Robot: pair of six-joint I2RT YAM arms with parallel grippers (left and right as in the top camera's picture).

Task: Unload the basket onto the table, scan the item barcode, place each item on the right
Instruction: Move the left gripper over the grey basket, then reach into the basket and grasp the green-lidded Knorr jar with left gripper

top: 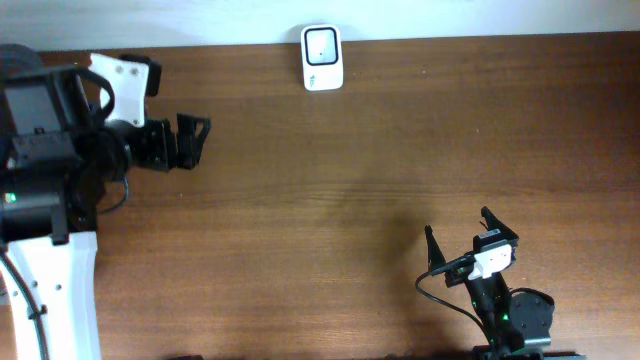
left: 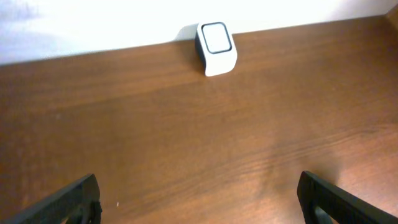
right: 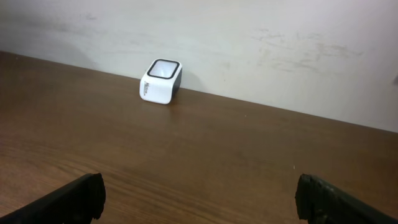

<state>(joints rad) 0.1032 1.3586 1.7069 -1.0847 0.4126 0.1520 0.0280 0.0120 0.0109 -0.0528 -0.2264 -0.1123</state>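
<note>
A white barcode scanner (top: 322,58) with a pale, dark-rimmed window on top stands at the table's far edge against the wall; it also shows in the left wrist view as the scanner (left: 216,48) and in the right wrist view as the scanner (right: 161,81). No item with a barcode shows in any view. My left gripper (top: 197,140) hangs open at the left side, empty, its black fingers (left: 74,199) wide apart. My right gripper (top: 466,232) stands open near the front right, empty, far from the scanner.
The brown wooden table (top: 330,200) runs to a white wall (right: 249,43) at the back. The left arm's white forearm (top: 55,290) fills the front left corner. A cable (top: 440,295) loops beside the right arm.
</note>
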